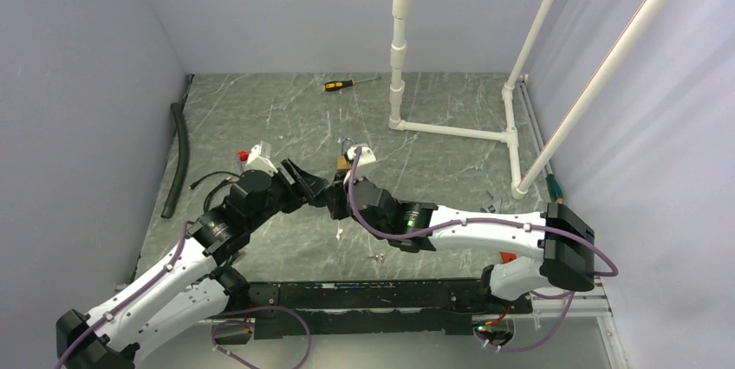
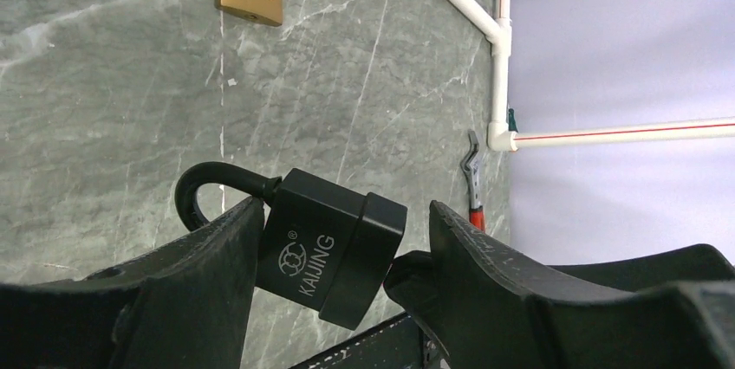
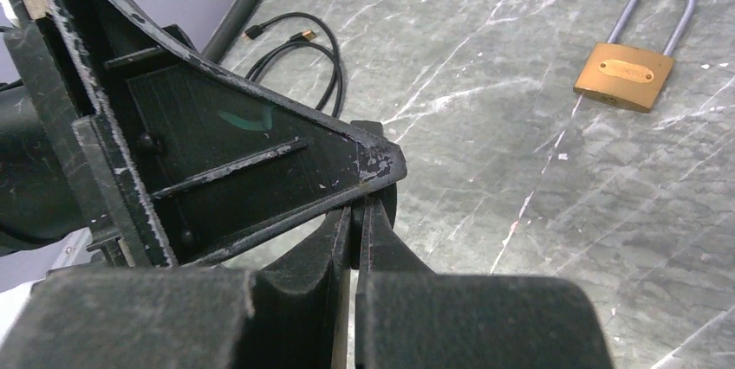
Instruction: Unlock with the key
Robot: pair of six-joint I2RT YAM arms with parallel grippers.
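Observation:
My left gripper (image 2: 347, 213) is closing on a black padlock (image 2: 334, 248) marked KAIJING. My right gripper holds the padlock above the table, tilted, with the shackle (image 2: 204, 187) to the left. My right gripper (image 3: 357, 204) is shut on the key. Only a dark sliver of the key's head (image 3: 387, 200) shows between the fingertips, and its blade is hidden. The right gripper's tip (image 2: 425, 274) meets the padlock's bottom end. In the top view the two grippers (image 1: 328, 189) meet mid-table and hide the padlock.
A brass padlock (image 1: 344, 161) lies flat just beyond the grippers and also shows in the right wrist view (image 3: 626, 74). Further off are a white pipe frame (image 1: 451, 131), a screwdriver (image 1: 342, 85), a black hose (image 1: 179, 157), a black cable (image 3: 295, 48) and a red-handled tool (image 2: 473, 178).

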